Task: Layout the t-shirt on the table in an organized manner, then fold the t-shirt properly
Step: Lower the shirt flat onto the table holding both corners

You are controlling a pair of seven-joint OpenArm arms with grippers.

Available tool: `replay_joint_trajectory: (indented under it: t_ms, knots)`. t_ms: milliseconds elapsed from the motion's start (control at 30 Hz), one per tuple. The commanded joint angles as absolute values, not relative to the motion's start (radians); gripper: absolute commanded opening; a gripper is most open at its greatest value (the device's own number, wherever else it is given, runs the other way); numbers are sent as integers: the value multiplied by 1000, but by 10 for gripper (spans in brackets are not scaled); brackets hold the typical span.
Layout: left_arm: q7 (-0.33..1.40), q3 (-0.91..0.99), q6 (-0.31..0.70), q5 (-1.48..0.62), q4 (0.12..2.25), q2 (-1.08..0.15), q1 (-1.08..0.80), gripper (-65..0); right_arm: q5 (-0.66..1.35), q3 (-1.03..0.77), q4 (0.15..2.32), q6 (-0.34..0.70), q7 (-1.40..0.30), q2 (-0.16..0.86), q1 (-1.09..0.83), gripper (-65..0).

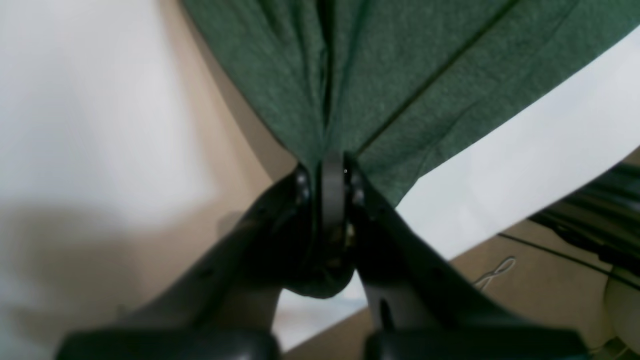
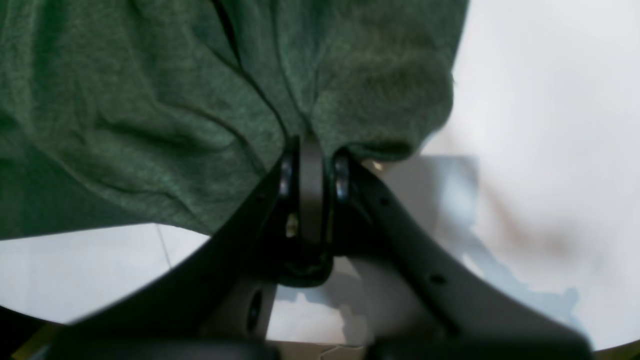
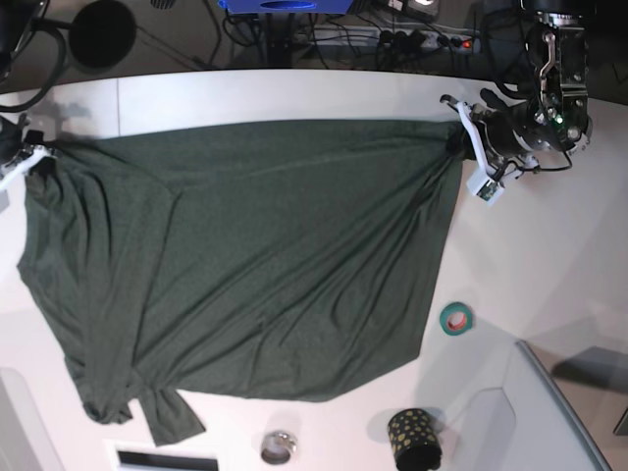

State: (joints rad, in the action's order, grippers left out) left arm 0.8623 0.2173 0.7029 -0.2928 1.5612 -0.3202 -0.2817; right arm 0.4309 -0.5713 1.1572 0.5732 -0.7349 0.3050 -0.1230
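Note:
The dark green t-shirt [image 3: 255, 255] lies spread wide over the white table [image 3: 530, 255], stretched taut along its far edge and rumpled at the near left. My left gripper [image 3: 457, 143] is at the far right corner of the cloth, and in the left wrist view it is shut on the t-shirt [image 1: 400, 75], its fingertips [image 1: 332, 170] pinching a gathered fold. My right gripper [image 3: 39, 157] holds the far left corner. In the right wrist view it [image 2: 312, 150] is shut on bunched fabric [image 2: 150, 100] above the table [image 2: 75, 265].
A teal and red tape roll [image 3: 455, 317] lies right of the shirt. A black cup with gold dots [image 3: 413, 437] and a small metal ring [image 3: 279, 446] sit near the front edge. A grey bin [image 3: 549, 412] fills the front right corner. Cables run behind the table.

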Motion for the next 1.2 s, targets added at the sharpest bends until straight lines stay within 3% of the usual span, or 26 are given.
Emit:
replay_joint_trajectory:
  t_ms: [0, 867, 967, 1100, 1167]
  knots:
    - [852, 226, 698, -302, 1590, -334, -291, -650, 441, -581, 1175, 575, -719, 332, -124, -647]
    - [855, 216, 698, -140, 1577, -317, -297, -650, 440, -581, 1089, 575, -671, 334, -159, -639]
    - [855, 216, 698, -139, 1578, -318, -297, -650, 440, -582, 1090, 573, -671, 332, -160, -555]
    - [857, 216, 698, -139, 1580, -318, -297, -650, 440, -584, 1096, 573, -676, 331, -160, -308]
    - [857, 216, 698, -139, 1583, -318, -308, -650, 441, -585, 1099, 573, -674, 329, -160, -231]
